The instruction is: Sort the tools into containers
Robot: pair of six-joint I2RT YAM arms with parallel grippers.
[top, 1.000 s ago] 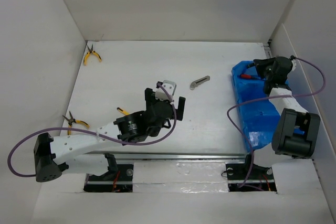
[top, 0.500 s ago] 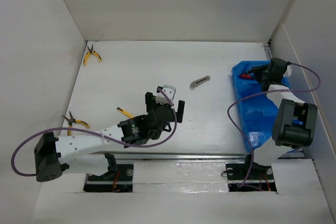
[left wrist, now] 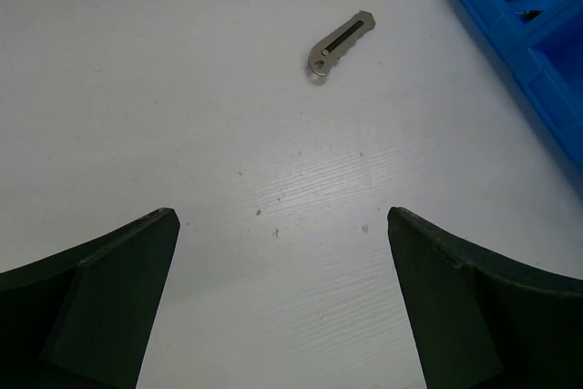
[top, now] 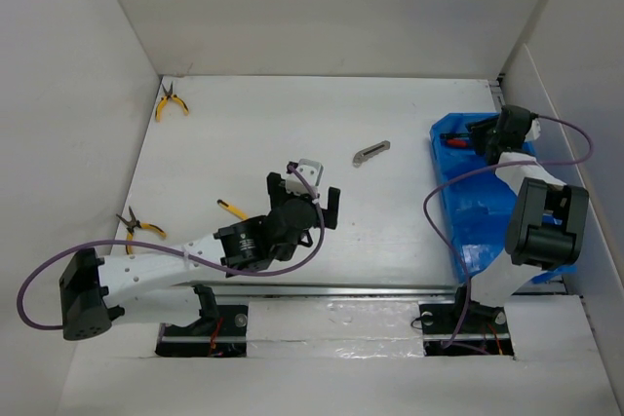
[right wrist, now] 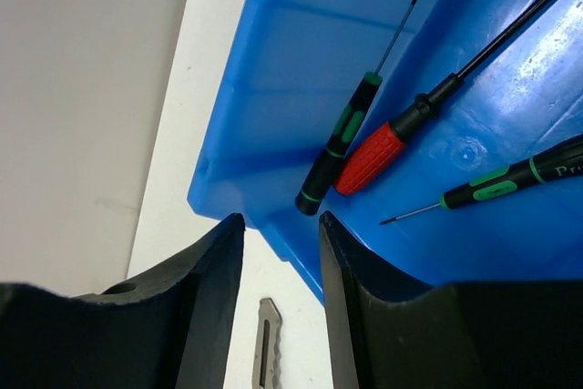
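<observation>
Blue plastic divided bin (top: 468, 226) at right edge of white table (top: 244, 133).

Top view:
- Loose on table: yellow-handled pliers (top: 169, 101) far left, second pliers (top: 139, 226) near left, one yellow utility knife, one grey metal utility knife (top: 370, 152).
- Left gripper (top: 312, 200) mid-table.
- Right gripper (top: 480, 133) over bin's far compartment.

Left wrist view: jaws wide, empty, facing knife, likely next pick.

Right wrist view:
- Jaws narrow, empty.
- Compartment holds one red-handled screwdriver (right wrist: 373, 157) and two dark green-banded screwdrivers (right wrist: 351, 138).
- Like apparently grouped with like.

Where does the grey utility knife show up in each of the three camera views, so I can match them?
Top external: the utility knife lies just right of centre, left of the blue bin.
Left wrist: upper middle, with the bin at top right.
Right wrist: bottom edge, left of centre, only partly in frame, below the bin's corner.
Shared landmark: the blue bin.
</observation>
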